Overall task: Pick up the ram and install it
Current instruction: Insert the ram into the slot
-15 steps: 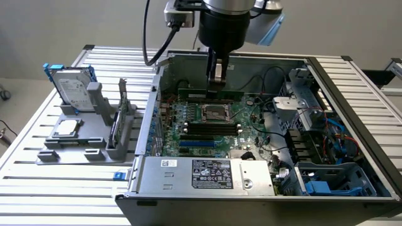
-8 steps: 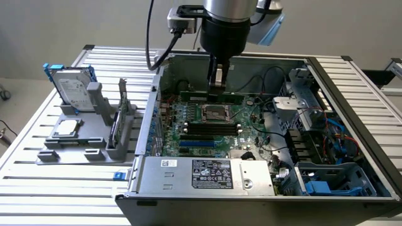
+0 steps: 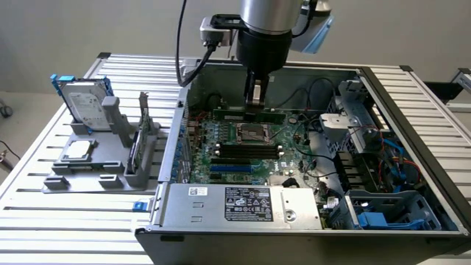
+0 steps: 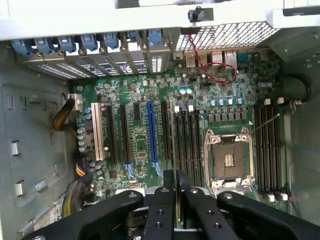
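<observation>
My gripper (image 3: 254, 106) reaches down into the open computer case (image 3: 383, 88) and is shut on the ram (image 3: 246, 116), a long narrow green-black stick held level along its length. The stick hangs well above the motherboard (image 3: 243, 160), on the near side of the CPU socket (image 3: 251, 132). It touches no slot. In the wrist view the ram (image 4: 176, 197) shows edge-on between the two black fingers (image 4: 161, 210). Beyond it lie the black memory slots (image 4: 187, 145) and the CPU socket (image 4: 229, 159), with more slots (image 4: 270, 147) on the socket's other side.
A grey fixture (image 3: 96, 165) at the exterior view's left carries a silver hard drive with blue rails (image 3: 85, 102). The power supply (image 3: 243, 204) fills the case's near side. Drive cages and cables (image 3: 375, 160) crowd the exterior view's right. A blue slot (image 4: 152, 132) sits among the expansion slots.
</observation>
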